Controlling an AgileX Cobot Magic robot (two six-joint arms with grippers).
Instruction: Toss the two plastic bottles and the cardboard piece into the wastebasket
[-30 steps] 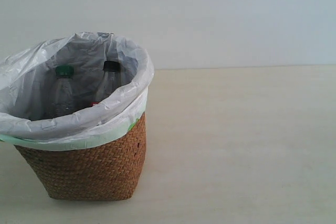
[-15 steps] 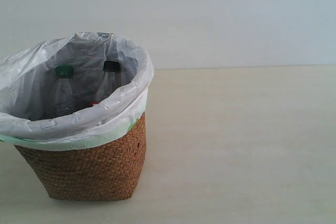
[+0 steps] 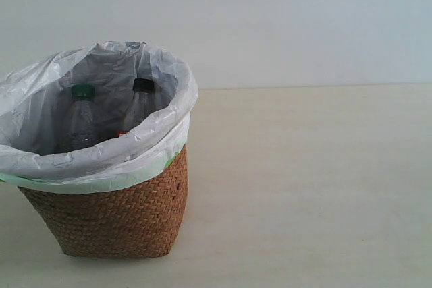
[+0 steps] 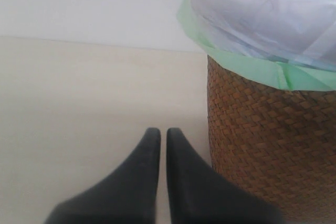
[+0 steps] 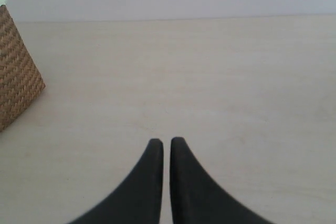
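Presently, exterior: we list the brown wicker, bag-lined wastebasket (image 3: 121,214) holding the green-capped clear plastic bottle (image 3: 82,116) and the black-capped clear plastic bottle (image 3: 140,102); cardboard piece unseen, likely inside. Left wrist: left tool (image 4: 158,132) clenched, empty, beside the wastebasket. Right wrist: right tool (image 5: 163,142) clenched, empty.

bright, even light; soft faint shadows

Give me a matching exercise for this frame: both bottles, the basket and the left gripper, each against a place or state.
1. green-cap bottle
2. black-cap bottle
3. basket
4. left gripper

A. shut, empty, beside the basket
B. brown woven wicker
C. in the basket, right one in the exterior view
D. in the basket, left one in the exterior view

Pairs: 1-D, 2-C, 3-B, 4-A
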